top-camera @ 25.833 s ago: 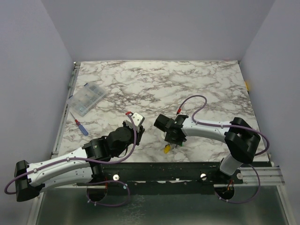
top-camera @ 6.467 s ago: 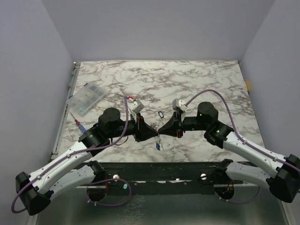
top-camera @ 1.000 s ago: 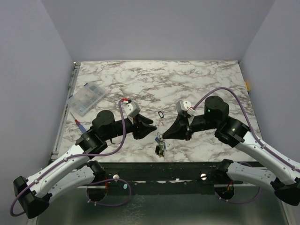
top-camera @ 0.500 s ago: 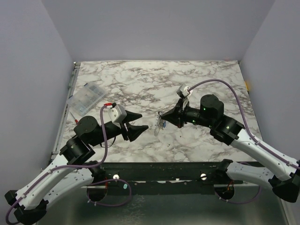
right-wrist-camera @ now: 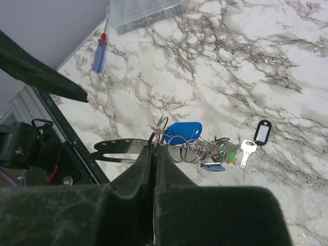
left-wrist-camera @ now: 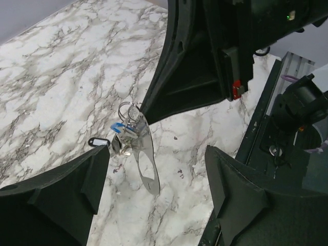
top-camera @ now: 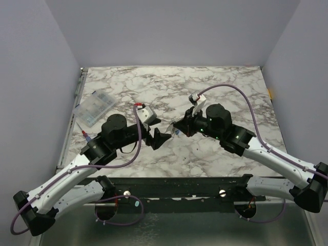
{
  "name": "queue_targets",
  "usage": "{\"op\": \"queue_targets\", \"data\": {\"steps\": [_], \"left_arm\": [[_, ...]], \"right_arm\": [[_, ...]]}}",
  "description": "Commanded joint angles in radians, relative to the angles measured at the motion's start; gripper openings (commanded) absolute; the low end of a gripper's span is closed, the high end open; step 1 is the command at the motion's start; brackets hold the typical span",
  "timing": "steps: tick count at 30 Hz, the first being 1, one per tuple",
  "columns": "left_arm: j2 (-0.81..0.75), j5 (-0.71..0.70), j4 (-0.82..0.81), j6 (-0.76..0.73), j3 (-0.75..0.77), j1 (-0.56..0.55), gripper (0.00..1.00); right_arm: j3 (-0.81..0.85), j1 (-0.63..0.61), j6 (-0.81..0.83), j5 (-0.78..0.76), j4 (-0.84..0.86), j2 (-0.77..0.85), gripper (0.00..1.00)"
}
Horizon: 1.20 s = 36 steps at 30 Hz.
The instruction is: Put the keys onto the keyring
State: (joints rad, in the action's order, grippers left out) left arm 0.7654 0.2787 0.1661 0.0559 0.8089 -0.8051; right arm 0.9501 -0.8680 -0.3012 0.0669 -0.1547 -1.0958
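My right gripper [right-wrist-camera: 154,149] is shut on a wire keyring [right-wrist-camera: 161,128] and holds it above the marble. From the ring hang a blue tag [right-wrist-camera: 183,131], a bunch of smaller rings with keys [right-wrist-camera: 219,152] and a flat perforated metal strip [right-wrist-camera: 119,146]. In the left wrist view the keyring [left-wrist-camera: 129,109] and strip [left-wrist-camera: 144,160] dangle from the right fingers [left-wrist-camera: 190,66]. My left gripper [left-wrist-camera: 154,187] stands open just in front of the bunch, holding nothing. From above, the left gripper [top-camera: 162,137] almost meets the right gripper [top-camera: 178,126].
A loose silver key [right-wrist-camera: 247,147] with a black tag [right-wrist-camera: 262,132] lies on the table [top-camera: 220,97] under the bunch. A clear compartment box [top-camera: 95,107] and a blue screwdriver [top-camera: 87,137] lie at the far left. Walls close in three sides.
The left gripper has opened wide and swung right, up to the bunch. The right gripper lifted the ring and keys off the table and carried them back and left.
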Motion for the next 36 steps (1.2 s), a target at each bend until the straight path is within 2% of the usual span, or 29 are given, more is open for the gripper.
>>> {"op": "queue_targets", "data": {"steps": [1,6,9,18,24,30,31,34,36], "left_arm": [[0.102,-0.038,-0.01,-0.023,0.067,0.0,0.84],[0.185,-0.061,-0.016,-0.045,0.088,0.0,0.86],[0.227,-0.035,-0.024,-0.05,0.102,0.001,0.81],[0.293,-0.031,-0.058,-0.078,0.107,0.001,0.46],[0.306,-0.025,-0.078,-0.092,0.11,0.0,0.0],[0.274,0.029,-0.079,-0.136,0.098,0.0,0.0],[0.267,0.038,-0.079,-0.14,0.096,0.0,0.0],[0.248,0.043,-0.082,-0.134,0.086,0.002,0.0],[0.239,0.056,-0.085,-0.121,0.083,0.008,0.0]], "right_arm": [[0.017,-0.024,-0.015,-0.052,0.057,0.008,0.01],[0.01,-0.027,-0.01,-0.043,0.064,0.024,0.01],[0.009,-0.026,-0.008,-0.034,0.064,0.03,0.01],[-0.004,-0.028,-0.02,0.015,0.095,0.058,0.01],[-0.013,-0.028,-0.028,0.033,0.105,0.069,0.01],[-0.018,-0.028,-0.026,0.026,0.105,0.073,0.01],[-0.017,-0.028,-0.024,0.018,0.099,0.074,0.04],[-0.003,-0.028,-0.001,-0.031,0.062,0.086,0.39],[-0.002,-0.028,0.023,-0.101,0.03,0.116,0.48]]}}
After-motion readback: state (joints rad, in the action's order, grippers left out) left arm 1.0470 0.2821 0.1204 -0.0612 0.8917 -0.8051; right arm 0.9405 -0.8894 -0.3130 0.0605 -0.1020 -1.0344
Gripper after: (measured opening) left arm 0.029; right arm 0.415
